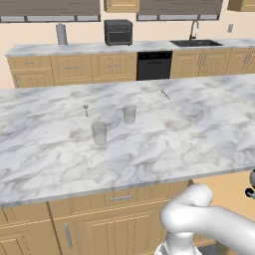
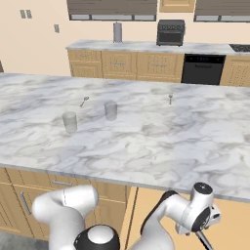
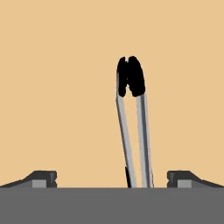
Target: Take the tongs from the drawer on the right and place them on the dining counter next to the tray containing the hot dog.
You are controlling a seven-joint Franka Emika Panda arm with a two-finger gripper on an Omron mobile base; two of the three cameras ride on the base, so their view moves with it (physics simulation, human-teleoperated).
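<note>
Gripper (image 3: 112,179) wide open, fingers (image 3: 41,178) well apart. Tongs (image 3: 133,127) between them, black tips together against tan

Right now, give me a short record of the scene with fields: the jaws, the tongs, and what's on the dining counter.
gripper: jaws wide open, holding nothing
tongs: between the open fingertips in the hand view, silver arms with black tips pointing away, against a plain tan surface
dining counter: white marble with grey veins; two clear glasses stand apart on it
small utensils: two lying farther back on the counter
arm: low, below the counter edge
</note>
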